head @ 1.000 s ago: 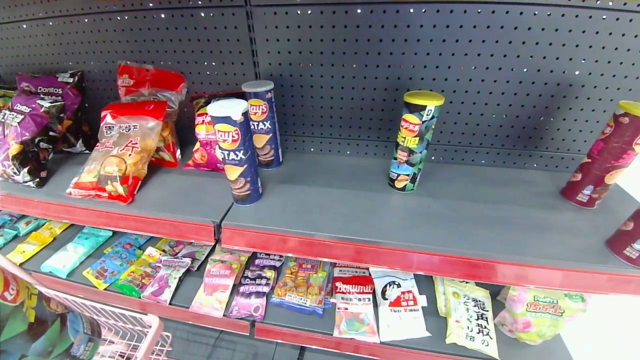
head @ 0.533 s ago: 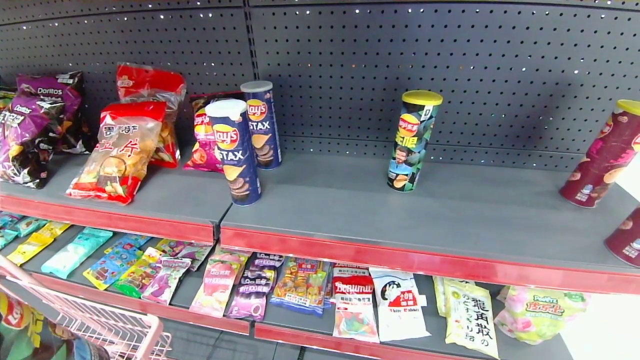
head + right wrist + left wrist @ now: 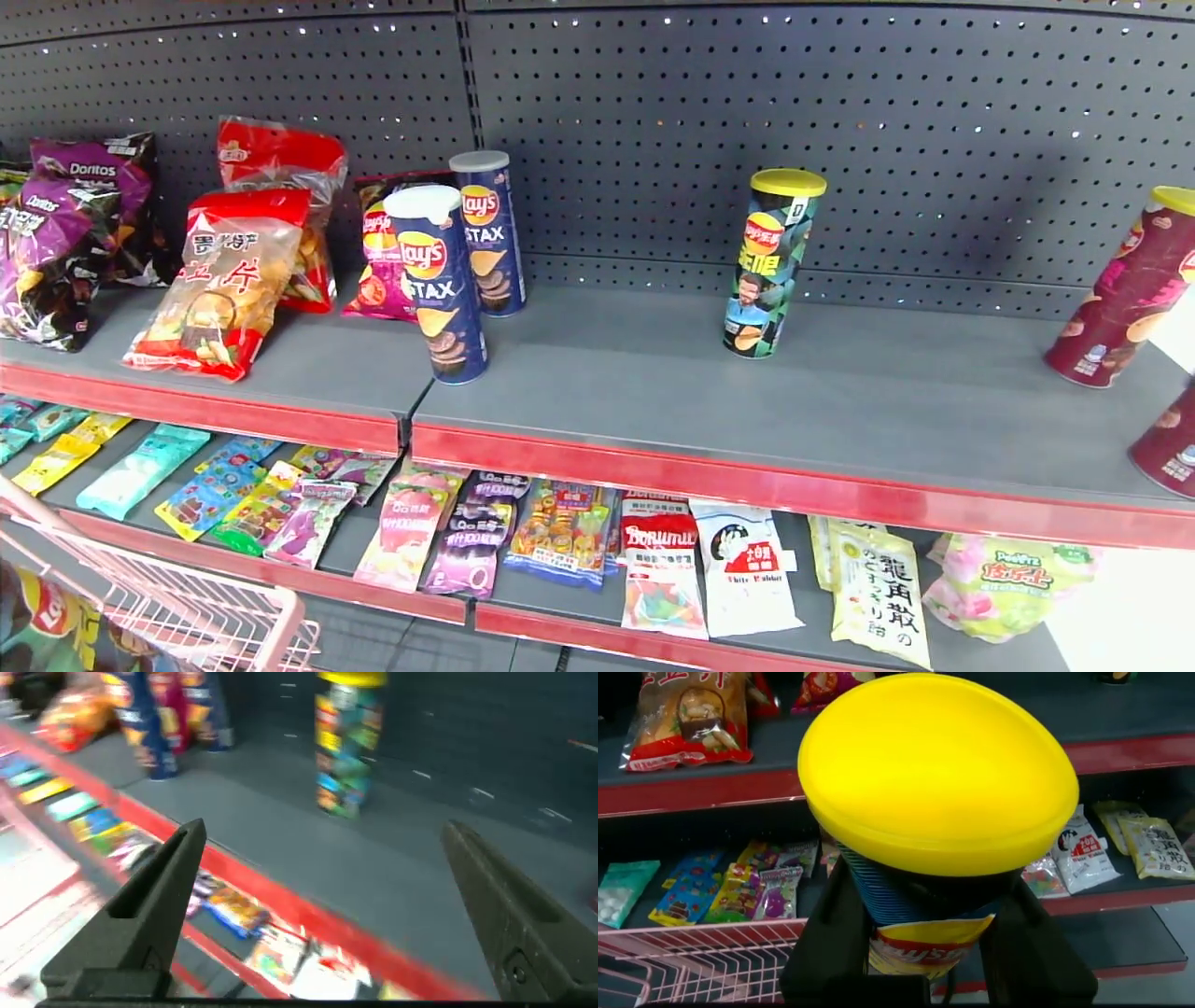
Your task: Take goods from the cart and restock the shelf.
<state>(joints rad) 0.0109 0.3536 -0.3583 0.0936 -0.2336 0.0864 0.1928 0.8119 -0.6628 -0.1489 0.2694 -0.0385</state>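
Vs 1 s ago: in head view the can [image 3: 42, 621] at the low-left corner has sunk. More of it showed in front of the cart [image 3: 187, 607] then; now we see just a smaller part of it, with the Lay's logo, below the cart's pink rim. Stock on the shelf [image 3: 747, 401] hasn't shifted: two blue cans [image 3: 439, 280], green can [image 3: 770, 266] and the snack bags [image 3: 224, 280] to the left sit in the same spots.

L gripper [image 3: 924, 924] is clamped on the can [image 3: 938, 775], w/ a dark finger [image 3: 827, 943] pressed to each side of the body under the yellow lid. The can stands upright in that grip, in front of the shelf, w/ the cart's wire [image 3: 691, 961] beside and below it.

R gripper [image 3: 318, 905] has its fingers spread wide w/ nothing between them. It hangs before the shelf's red front lip [image 3: 280, 905], the green can [image 3: 348, 747] beyond it.

Hard to make out:
- The lid hides most of the can's body, incl. where the fingers meet it.
- In head view the can is cut by the frame edge, so we can't tell if it's inside the cart or just over it.
- R wrist view is smeared; the blue cans [image 3: 154, 719] there are mere blobs.
- Two maroon cans [image 3: 1125, 289] at the far right are cut off by the frame, the lower one mostly gone.
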